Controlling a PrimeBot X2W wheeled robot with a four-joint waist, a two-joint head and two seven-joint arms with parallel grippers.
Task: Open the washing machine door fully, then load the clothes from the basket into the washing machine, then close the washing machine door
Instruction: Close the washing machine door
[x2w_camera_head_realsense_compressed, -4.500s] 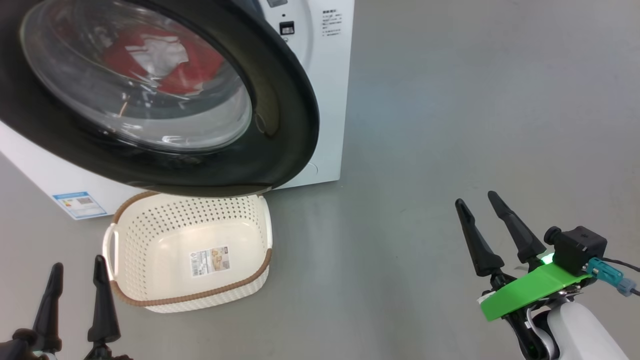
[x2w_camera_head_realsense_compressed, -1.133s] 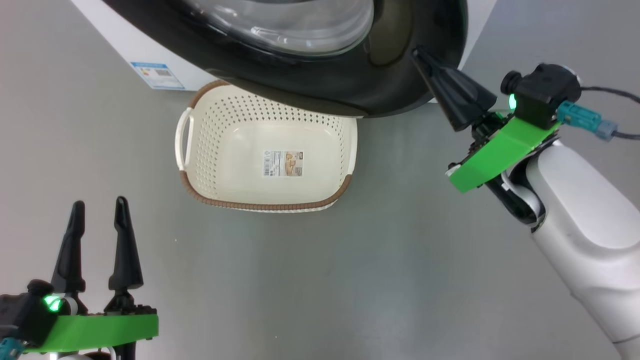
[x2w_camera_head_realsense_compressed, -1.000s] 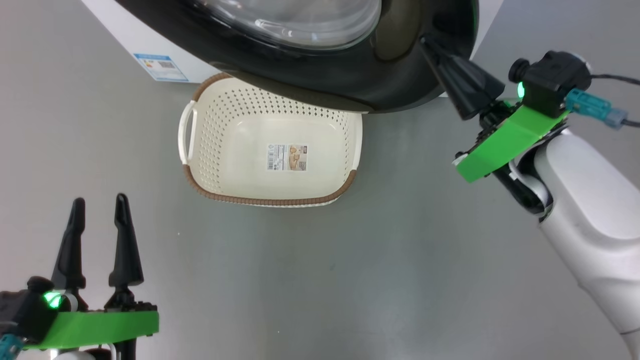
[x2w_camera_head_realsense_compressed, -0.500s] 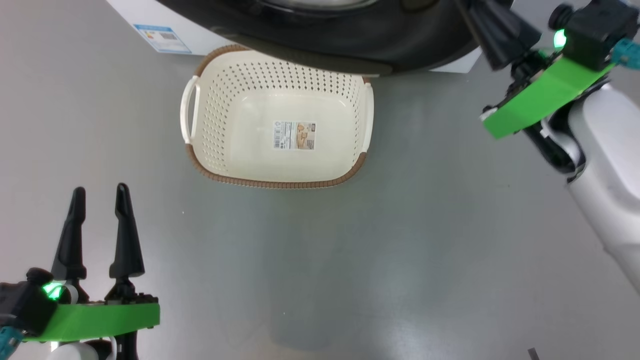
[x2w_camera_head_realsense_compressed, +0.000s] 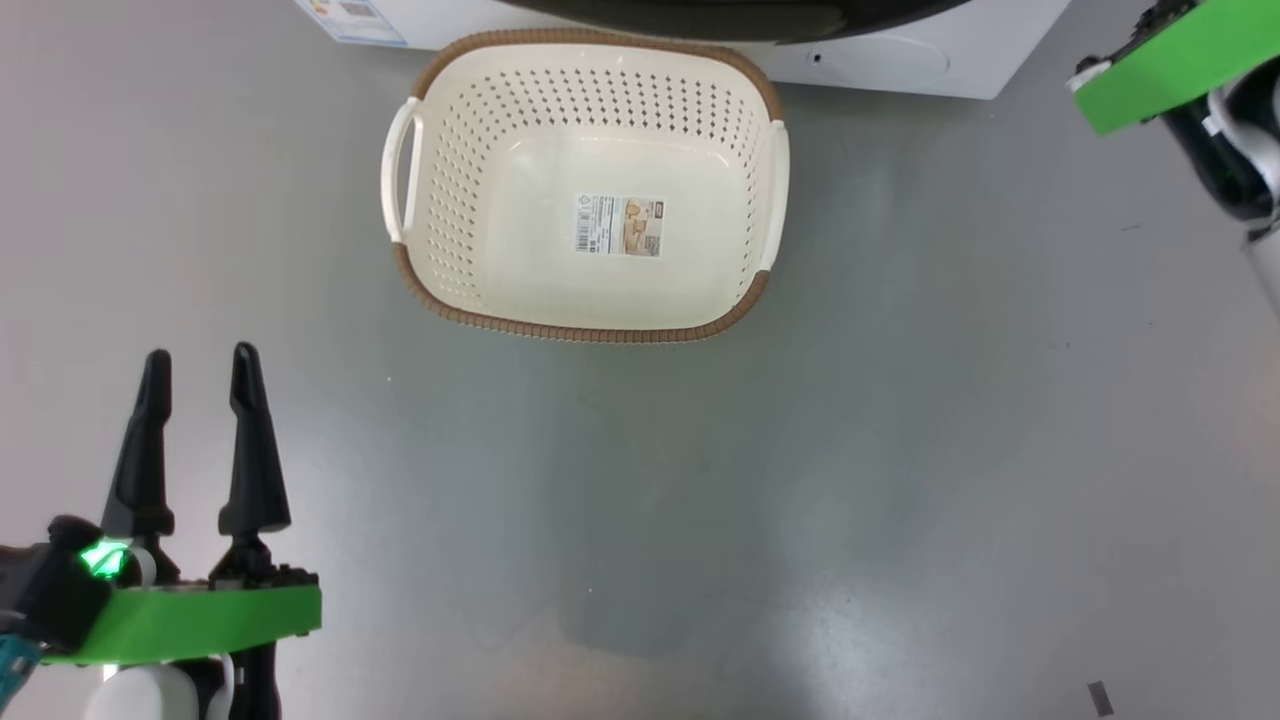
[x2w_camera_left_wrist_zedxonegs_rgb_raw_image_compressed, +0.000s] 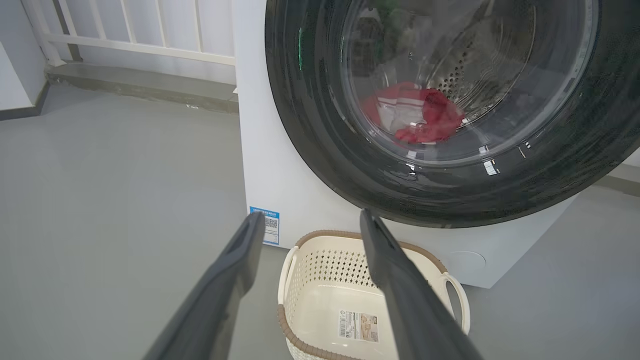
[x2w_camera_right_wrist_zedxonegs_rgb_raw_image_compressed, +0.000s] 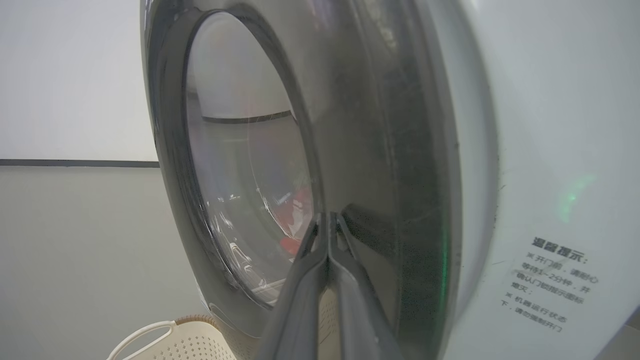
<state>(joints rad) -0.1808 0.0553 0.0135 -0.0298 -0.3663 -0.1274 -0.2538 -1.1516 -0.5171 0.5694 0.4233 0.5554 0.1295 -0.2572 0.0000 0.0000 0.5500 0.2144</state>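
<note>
On the grey floor (x2w_camera_head_realsense_compressed: 900, 450), just in front of the white washing machine (x2w_camera_left_wrist_zedxonegs_rgb_raw_image_compressed: 280, 170), sat the basket (x2w_camera_head_realsense_compressed: 590, 332), label (x2w_camera_head_realsense_compressed: 620, 224) up. The red clothes (x2w_camera_left_wrist_zedxonegs_rgb_raw_image_compressed: 422, 116) lay in the drum (x2w_camera_left_wrist_zedxonegs_rgb_raw_image_compressed: 480, 75) behind the washing machine door (x2w_camera_left_wrist_zedxonegs_rgb_raw_image_compressed: 425, 197). The right gripper (x2w_camera_right_wrist_zedxonegs_rgb_raw_image_compressed: 328, 220), fingers pressed together on nothing, pointed at the door's black ring. The left gripper (x2w_camera_head_realsense_compressed: 200, 355) hovered nearer, left of the basket, fingers spread wide, gripping nothing.

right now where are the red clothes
In the left wrist view the clothes lie low in the drum, behind the glass of the washing machine door, above and to the right of the empty basket on the floor.
</note>
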